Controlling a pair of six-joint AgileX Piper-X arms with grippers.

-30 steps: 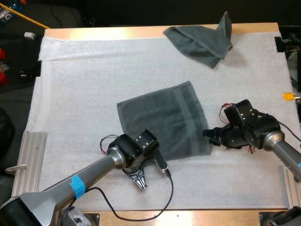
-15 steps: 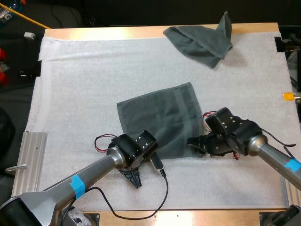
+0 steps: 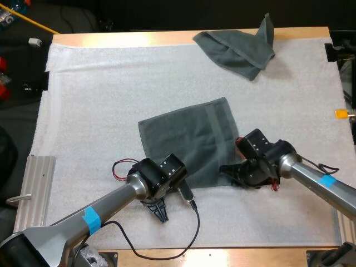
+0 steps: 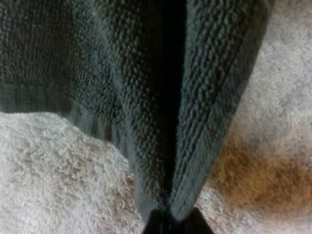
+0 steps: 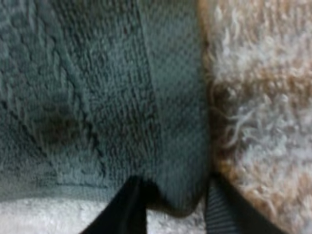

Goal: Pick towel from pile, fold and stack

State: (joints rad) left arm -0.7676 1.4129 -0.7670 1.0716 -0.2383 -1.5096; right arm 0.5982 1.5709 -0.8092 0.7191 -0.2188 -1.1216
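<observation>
**Both grippers at the near corners of the flat towel**

Over the last second the right gripper (image 3: 229, 169) has come down and left, from just beside the spread towel (image 3: 192, 144) onto its near right corner. The left gripper (image 3: 158, 210) has shifted only slightly at the near left corner.

The towel stretches away from both grippers toward the table's far side, and its near edge runs between them. Each arm is nearer its own corner. A fold would probably carry this near edge up and over to the far edge.

In the left wrist view the left gripper is clamped on the cloth, which it has drawn up into a narrow ridge. In the right wrist view the corner sits inside the right gripper's mouth. I cannot tell whether it has closed on the cloth.

The towel is dark grey-green terry with a flat woven band near its right edge. It lies spread and nearly square at mid-mat, turned a little askew. The crumpled towel (image 3: 239, 47) lies well apart at the far edge.
</observation>
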